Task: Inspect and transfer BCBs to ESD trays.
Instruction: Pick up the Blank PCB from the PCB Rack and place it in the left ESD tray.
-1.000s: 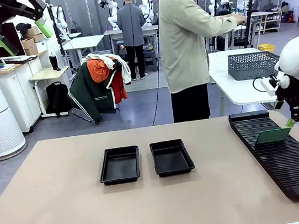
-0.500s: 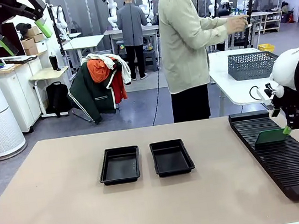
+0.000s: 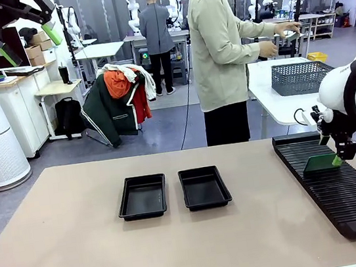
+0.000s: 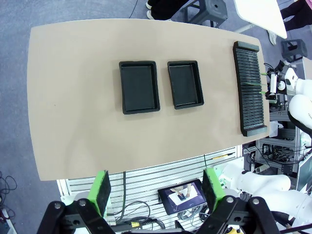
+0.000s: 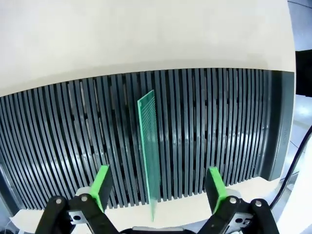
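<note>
Two empty black ESD trays (image 3: 142, 196) (image 3: 204, 187) lie side by side mid-table; from high above they show as trays (image 4: 139, 87) (image 4: 185, 84). One green BCB (image 3: 318, 165) stands on edge in a slot of the black rack (image 3: 342, 190). My right gripper (image 3: 338, 159) hangs open at the board's right end. In the right wrist view the BCB (image 5: 150, 151) runs edge-on midway between the green pads (image 5: 101, 184), touching neither; the gripper (image 5: 158, 187) straddles it. My left gripper (image 3: 29, 43) is raised high at the upper left, open and empty (image 4: 156, 187).
The slotted rack (image 4: 250, 87) runs along the table's right side. A person (image 3: 219, 48) stands beyond the far edge, turned toward a side table with a grey wire basket (image 3: 301, 76). Bare table surface (image 3: 82, 253) surrounds the trays.
My right gripper has come down and leftward onto the right end of the standing board. The person's hands have shifted over the side table. The left arm has stayed put.
</note>
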`<state>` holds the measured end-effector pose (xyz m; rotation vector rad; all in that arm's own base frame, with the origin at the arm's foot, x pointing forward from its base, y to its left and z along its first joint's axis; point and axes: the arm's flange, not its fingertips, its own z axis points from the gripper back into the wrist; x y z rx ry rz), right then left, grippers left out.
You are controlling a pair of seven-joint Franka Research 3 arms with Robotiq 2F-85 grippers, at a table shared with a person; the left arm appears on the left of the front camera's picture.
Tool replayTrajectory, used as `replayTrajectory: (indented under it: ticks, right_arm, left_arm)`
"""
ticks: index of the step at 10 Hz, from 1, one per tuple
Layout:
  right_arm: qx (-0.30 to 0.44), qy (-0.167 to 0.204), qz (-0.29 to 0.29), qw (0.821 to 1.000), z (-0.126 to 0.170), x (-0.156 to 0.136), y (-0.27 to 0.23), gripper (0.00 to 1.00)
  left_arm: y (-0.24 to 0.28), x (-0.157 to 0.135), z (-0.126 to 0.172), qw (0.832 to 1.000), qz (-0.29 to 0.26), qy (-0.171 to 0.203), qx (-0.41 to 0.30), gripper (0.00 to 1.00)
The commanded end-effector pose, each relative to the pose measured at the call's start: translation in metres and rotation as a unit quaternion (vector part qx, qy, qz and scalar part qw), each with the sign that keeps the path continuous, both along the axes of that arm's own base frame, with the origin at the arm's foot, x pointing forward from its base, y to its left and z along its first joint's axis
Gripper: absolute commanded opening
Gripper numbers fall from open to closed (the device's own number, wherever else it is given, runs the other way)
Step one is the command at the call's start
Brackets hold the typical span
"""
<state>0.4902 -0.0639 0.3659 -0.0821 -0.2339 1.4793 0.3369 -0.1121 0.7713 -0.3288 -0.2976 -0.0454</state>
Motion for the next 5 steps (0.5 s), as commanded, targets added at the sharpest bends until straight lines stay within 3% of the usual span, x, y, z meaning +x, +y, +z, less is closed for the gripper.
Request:
replayTrajectory:
  ticks: [1, 2, 5]
  right_arm:
    - [0.013, -0.021, 0.0, 1.0, -0.011, 0.0, -0.005, 1.0]
    - [0.0, 0.0, 0.0, 1.0, 0.0, 0.0, 0.0, 1.0]
    - [0.0, 0.0, 0.0, 1.0, 0.0, 0.0, 0.0, 1.0]
  left_arm:
    - [0.0, 0.0, 0.0, 1.0, 0.0, 0.0, 0.0, 1.0]
    - [0.0, 0.0, 0.0, 1.0, 0.0, 0.0, 0.0, 1.0]
    - [0.0, 0.0, 0.0, 1.0, 0.0, 0.0, 0.0, 1.0]
